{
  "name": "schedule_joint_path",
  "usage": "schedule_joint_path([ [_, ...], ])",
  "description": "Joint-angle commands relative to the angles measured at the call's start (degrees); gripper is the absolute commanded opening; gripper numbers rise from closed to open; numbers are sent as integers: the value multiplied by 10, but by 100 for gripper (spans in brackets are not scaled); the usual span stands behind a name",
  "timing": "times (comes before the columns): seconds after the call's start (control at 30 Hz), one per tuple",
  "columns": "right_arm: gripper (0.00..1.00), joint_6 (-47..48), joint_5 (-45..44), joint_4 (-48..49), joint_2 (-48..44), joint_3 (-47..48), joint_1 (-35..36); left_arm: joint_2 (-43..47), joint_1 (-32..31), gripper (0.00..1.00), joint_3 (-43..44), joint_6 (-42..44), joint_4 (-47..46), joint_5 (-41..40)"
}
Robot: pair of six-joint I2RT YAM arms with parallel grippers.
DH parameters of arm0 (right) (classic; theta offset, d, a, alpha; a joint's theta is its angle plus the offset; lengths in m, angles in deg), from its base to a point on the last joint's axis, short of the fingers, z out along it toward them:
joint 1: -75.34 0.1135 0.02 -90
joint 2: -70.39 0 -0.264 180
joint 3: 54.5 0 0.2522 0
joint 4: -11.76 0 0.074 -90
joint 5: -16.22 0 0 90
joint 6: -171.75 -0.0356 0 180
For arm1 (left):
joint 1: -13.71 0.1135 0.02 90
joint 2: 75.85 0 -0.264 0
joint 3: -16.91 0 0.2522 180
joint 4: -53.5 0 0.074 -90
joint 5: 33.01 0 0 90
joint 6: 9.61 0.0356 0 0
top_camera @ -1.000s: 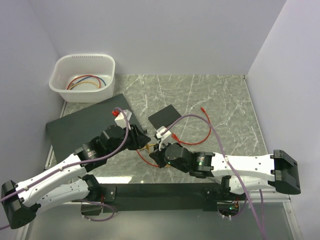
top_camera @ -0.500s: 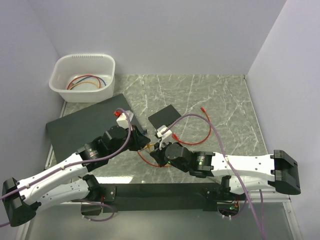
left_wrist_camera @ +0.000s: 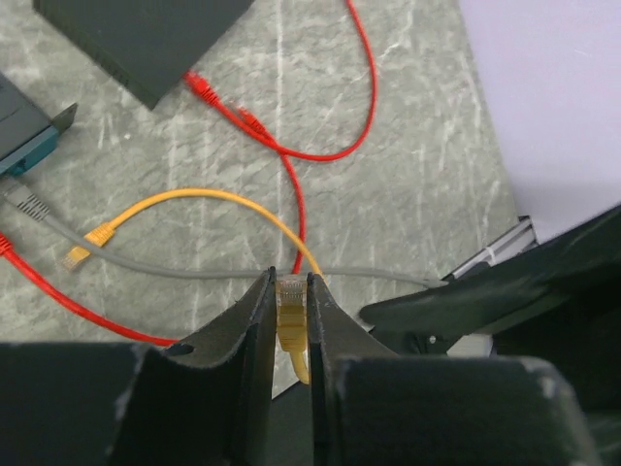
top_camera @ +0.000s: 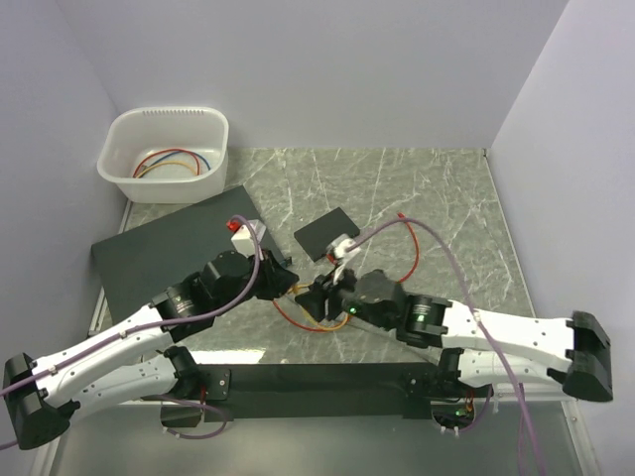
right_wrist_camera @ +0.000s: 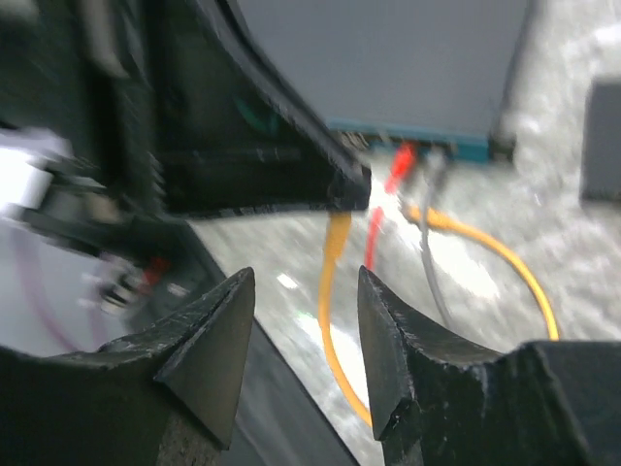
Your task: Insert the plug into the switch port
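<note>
Only the left wrist view showed the grasp. The left end effector (left_wrist_camera: 289, 283) was clenched on an orange plug (left_wrist_camera: 291, 316), held between both fingers. The orange cable (left_wrist_camera: 194, 196) arched away from it toward the switch (left_wrist_camera: 24, 136). A grey cable (left_wrist_camera: 175, 270) lay across the worktop (left_wrist_camera: 427, 194) with its end just before the teal front of the switch. Two more red plugs (left_wrist_camera: 199, 85) lay farther from the switch, beside the box (left_wrist_camera: 146, 39).

Only the right wrist view showed the plug (right_wrist_camera: 400, 163). It was red and blurred, right at the teal front of the switch, with the grey cable's end beside it. Whether it was plugged in I cannot tell. The right end effector (right_wrist_camera: 303, 282) was released, its jaws apart with nothing between them.

The top view hid all of this under the two arms. There the end effectors were close together, just off the right corner of the switch. This view alone showed the tub (top_camera: 159, 185), a white one just behind the far side of the switch. Inside it lay thin coiled cables (top_camera: 174, 162) in red, blue and orange.
</note>
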Motion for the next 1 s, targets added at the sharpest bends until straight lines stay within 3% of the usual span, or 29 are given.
schedule_joint_path([
  [0.0, 54, -8, 118, 88, -65, -26, -55, 25, -3, 0, -7, 50, -73, 25],
  [0.13, 53, -10, 259, 126, -78, -42, -95, 64, -3, 1, -34, 80, -146, 86],
  [0.27, 52, -34, 335, 186, -78, -59, -115, 99, -3, 1, -62, 96, -227, 152],
  [0.6, 48, -58, 373, 233, -88, -85, -138, 152, -3, 1, -87, 102, -274, 193],
  [0.97, 47, -136, 507, 377, -85, -118, -181, 163, -3, 1, -107, 98, -320, 233],
])
